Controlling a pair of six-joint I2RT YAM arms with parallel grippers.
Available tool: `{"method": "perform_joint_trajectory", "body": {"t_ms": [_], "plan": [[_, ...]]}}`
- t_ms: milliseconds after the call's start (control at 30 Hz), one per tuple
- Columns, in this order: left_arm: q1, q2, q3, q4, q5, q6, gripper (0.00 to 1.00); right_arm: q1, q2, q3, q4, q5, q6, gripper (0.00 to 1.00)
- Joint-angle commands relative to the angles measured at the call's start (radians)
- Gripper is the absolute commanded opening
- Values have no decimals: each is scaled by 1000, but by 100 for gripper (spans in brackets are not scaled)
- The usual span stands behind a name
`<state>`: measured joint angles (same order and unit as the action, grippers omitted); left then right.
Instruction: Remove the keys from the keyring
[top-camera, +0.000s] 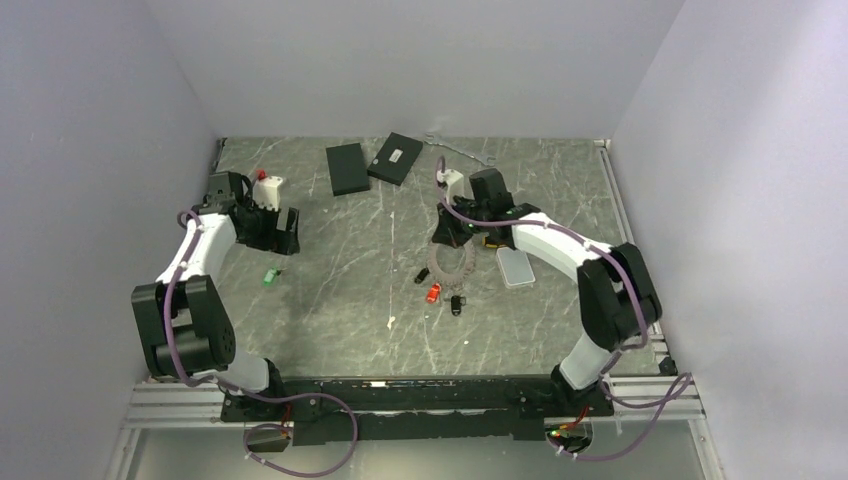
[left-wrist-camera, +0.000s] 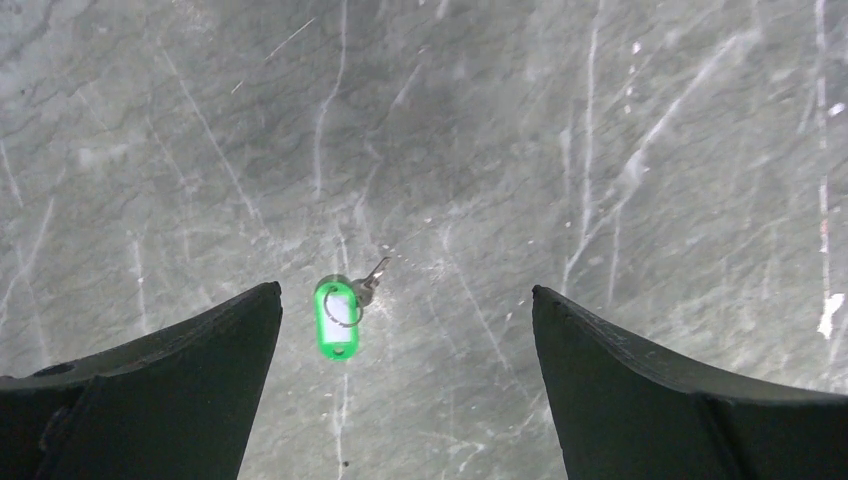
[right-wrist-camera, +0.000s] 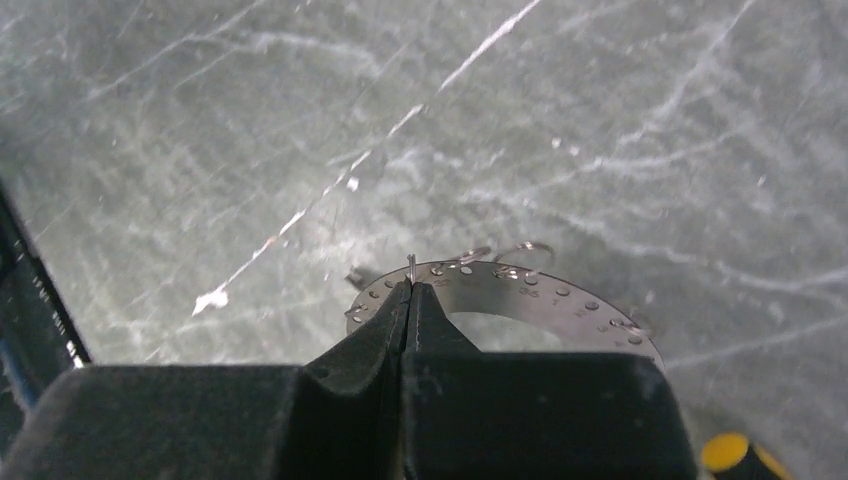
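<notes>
The keyring (top-camera: 450, 262) is a flat grey ring with small holes, held up over mid-table; it also shows in the right wrist view (right-wrist-camera: 530, 290). A red key (top-camera: 433, 293) and two black keys (top-camera: 421, 275) are at its near edge. My right gripper (top-camera: 453, 238) is shut, its tips (right-wrist-camera: 410, 285) pinched at the ring's far rim, where a thin wire loop pokes out between them. A green key (top-camera: 269, 276) lies apart on the table at the left. My left gripper (top-camera: 282, 235) is open and empty above that key (left-wrist-camera: 336, 317), which sits by the left finger (left-wrist-camera: 200, 370).
Two flat black boxes (top-camera: 347, 167) lie at the back. A white flat object (top-camera: 515, 267) lies right of the ring. A yellow-and-black handle (right-wrist-camera: 735, 455) shows at the right wrist view's lower right corner. The side walls stand close to the table.
</notes>
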<state>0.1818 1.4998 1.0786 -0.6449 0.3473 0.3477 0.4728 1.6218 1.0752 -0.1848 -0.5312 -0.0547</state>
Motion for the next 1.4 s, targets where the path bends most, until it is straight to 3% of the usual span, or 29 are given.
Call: {"method": "perform_joint_trajectory", "body": {"t_ms": [0,267,500,733,867,1000,1133,1367], "plan": [[0,-55,-30,70,108,-60,99,28,85,118,114,36,-5,0],[-1,-57,-60,133,205,-136,99,54,295,286,94,-11,-26,0],[-3,-34,-57,173,247,-182,99,62,374,354,94,-9,-45,2],[-4,-21,-17,143,249,-185,99,42,320,387,51,-37,-47,52],[-5,13,70,63,230,-179,99,-1,230,359,25,-78,-28,69],[-5,14,144,46,211,-182,99,-69,104,266,27,-92,-27,94],[-4,19,223,46,214,-170,99,-164,-18,163,29,-108,-21,99],[-31,55,300,71,139,-190,99,-330,-197,-13,35,-117,-2,100]]}}
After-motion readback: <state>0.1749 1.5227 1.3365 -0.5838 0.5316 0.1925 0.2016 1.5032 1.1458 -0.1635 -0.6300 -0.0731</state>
